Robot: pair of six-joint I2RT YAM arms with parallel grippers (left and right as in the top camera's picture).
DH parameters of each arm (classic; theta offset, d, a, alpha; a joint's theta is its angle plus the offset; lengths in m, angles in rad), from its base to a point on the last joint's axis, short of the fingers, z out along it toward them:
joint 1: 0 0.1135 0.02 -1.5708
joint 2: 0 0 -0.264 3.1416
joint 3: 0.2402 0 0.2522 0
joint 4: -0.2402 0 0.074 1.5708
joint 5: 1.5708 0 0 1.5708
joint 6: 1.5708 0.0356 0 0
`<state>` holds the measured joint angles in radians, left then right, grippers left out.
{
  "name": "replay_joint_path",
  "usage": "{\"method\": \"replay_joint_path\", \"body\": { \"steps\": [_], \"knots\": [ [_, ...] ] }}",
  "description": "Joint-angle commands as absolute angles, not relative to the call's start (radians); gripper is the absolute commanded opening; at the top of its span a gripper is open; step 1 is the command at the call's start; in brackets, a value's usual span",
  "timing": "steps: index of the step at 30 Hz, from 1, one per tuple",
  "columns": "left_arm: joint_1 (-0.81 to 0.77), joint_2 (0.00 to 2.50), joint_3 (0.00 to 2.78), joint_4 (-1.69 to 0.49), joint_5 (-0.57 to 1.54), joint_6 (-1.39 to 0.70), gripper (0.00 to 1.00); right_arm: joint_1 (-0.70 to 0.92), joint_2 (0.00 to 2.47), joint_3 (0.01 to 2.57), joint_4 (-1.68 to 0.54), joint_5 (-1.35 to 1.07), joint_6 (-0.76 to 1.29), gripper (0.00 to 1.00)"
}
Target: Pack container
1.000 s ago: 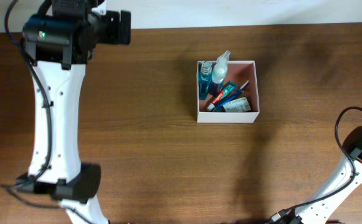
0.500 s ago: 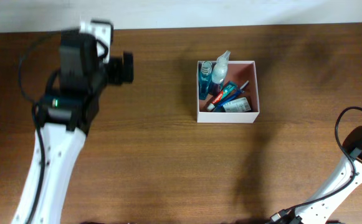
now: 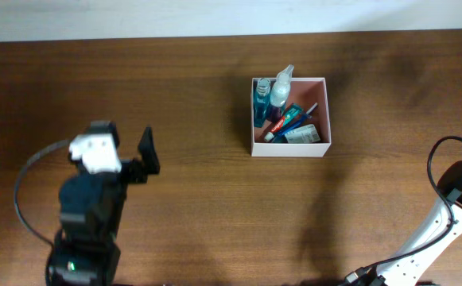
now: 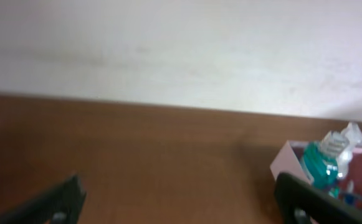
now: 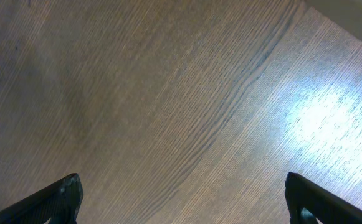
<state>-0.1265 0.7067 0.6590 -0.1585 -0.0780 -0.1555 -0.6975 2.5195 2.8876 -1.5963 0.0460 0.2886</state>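
The container (image 3: 290,148) is a square white-walled box with a pinkish inside, standing right of the table's middle. It holds a blue bottle (image 3: 260,102), a clear spray bottle (image 3: 281,89), a toothpaste tube (image 3: 288,121) and a small carton. My left gripper (image 3: 141,157) is open and empty at the front left, far from the box. In the left wrist view my left gripper (image 4: 184,208) is spread wide, and the container (image 4: 285,163) shows at the right edge. My right gripper (image 5: 184,199) is open over bare wood.
The dark wooden table (image 3: 199,199) meets a white wall at the back. My right arm (image 3: 460,191) sits at the table's front right corner with a black cable looping above it.
My left arm has drawn back from the far left rear of the table to the front left. The right arm and the container have not moved.
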Motion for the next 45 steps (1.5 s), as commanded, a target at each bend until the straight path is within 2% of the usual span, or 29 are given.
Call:
{"method": "replay_joint_path", "body": {
  "steps": [1,7,15,32,37,45],
  "knots": [
    [-0.096,0.560,0.476,-0.047,-0.073,-0.303,0.99,-0.694,2.513,2.896,-1.596,0.061,0.297,0.99],
    [-0.075,0.392,0.264,0.175,-0.066,-0.307,0.99,-0.694,2.513,2.896,-1.596,0.061,0.297,0.99],
    [-0.012,0.255,0.148,0.279,-0.067,-0.307,0.99,-0.694,2.513,2.896,-1.596,0.061,0.297,0.99],
    [0.017,0.004,0.020,0.277,-0.066,-0.307,0.99,-0.694,2.513,2.896,-1.596,0.061,0.297,0.99],
    [0.017,0.005,0.009,0.294,-0.066,-0.306,0.99,-0.694,2.513,2.896,-1.596,0.061,0.297,0.99],
    [0.017,0.005,0.009,0.106,-0.066,-0.298,0.99,-0.694,2.513,2.896,-1.596,0.061,0.297,0.99]
  ]
}}
